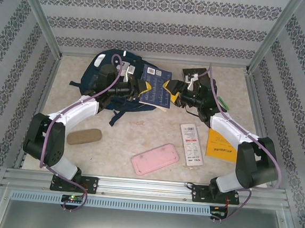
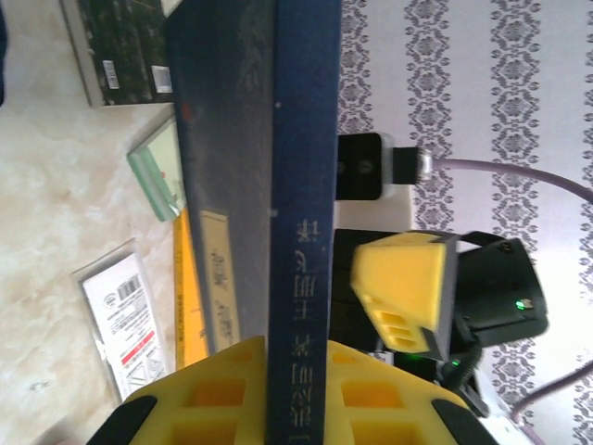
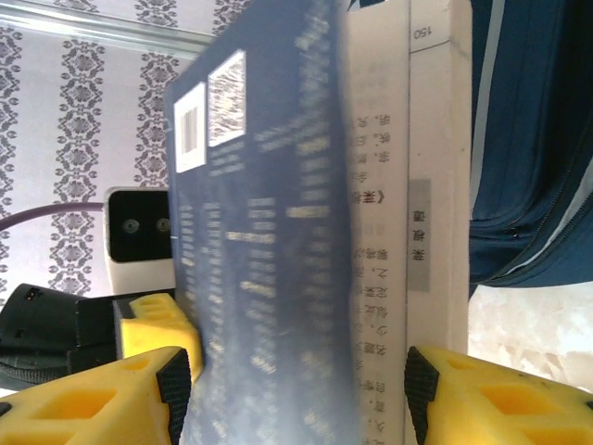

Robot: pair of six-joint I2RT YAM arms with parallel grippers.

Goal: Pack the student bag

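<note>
**A:** Where the two arms meet over the counter (image 1: 140,128), what sits between them?

**B:** A navy book (image 1: 156,87), held roughly level in the air. The left fingers (image 1: 145,88) are pinching it. In the left wrist view they press on both covers, with the spine running up between them.

**A:** And the right fingers (image 1: 171,87)?

**B:** Spread, one on each side of the same book from the opposite end. The left wrist camera catches one of them standing just off the cover with a dark gap between. The right wrist view has a yellow pad on either side of the book, the back cover with its barcode on the left and the page block on the right.

**A:** Where is the student bag (image 1: 89,77)?

**B:** Flat on the counter at the back, left of centre, top towards the back wall, dark straps trailing towards the near edge. The left arm reaches across its right half, so the left fingers hang at the bag's right-hand edge. The book's left side is just beside the bag or overlapping it; I cannot tell which.

**A:** And relative to the right fingers?

**B:** The book is between them and the bag. From the right wrist, blue fabric with a zip shows just past the page edges.

**A:** Anything else?

**B:** A pink case (image 1: 155,158), a tan pouch (image 1: 84,136), a white packet (image 1: 191,143) and an orange booklet (image 1: 220,144), all nearer the arm bases, well apart from the bag.
</note>
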